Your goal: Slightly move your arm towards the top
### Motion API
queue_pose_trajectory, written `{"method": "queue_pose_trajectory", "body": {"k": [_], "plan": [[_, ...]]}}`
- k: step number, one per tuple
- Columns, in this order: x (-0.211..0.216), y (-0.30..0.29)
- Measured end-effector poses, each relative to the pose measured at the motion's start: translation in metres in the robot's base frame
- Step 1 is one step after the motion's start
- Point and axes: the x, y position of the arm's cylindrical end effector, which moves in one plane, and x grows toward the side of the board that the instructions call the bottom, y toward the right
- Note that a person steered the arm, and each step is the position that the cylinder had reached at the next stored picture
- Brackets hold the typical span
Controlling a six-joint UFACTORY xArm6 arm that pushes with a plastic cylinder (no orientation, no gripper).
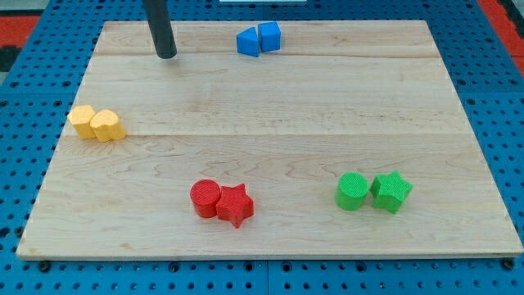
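My tip (166,55) rests on the wooden board (270,123) near the view's top left. It stands apart from all blocks. Two blue blocks, a triangle-like one (248,42) and a cube (269,36), touch each other to the tip's right at the top. A yellow block (82,120) and a yellow heart (107,125) sit together at the left edge, below the tip. A red cylinder (205,197) and a red star (235,205) touch at the bottom middle. A green cylinder (353,191) and a green star (391,191) sit at the bottom right.
The board lies on a blue pegboard table (491,74). A red patch (503,12) shows at the view's top right corner.
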Motion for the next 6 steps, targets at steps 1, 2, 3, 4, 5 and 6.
{"method": "queue_pose_trajectory", "body": {"k": [1, 2, 3, 4, 5, 6], "plan": [[0.003, 0.004], [0.003, 0.004], [-0.006, 0.004], [-0.006, 0.004], [-0.008, 0.004], [-0.008, 0.004]]}}
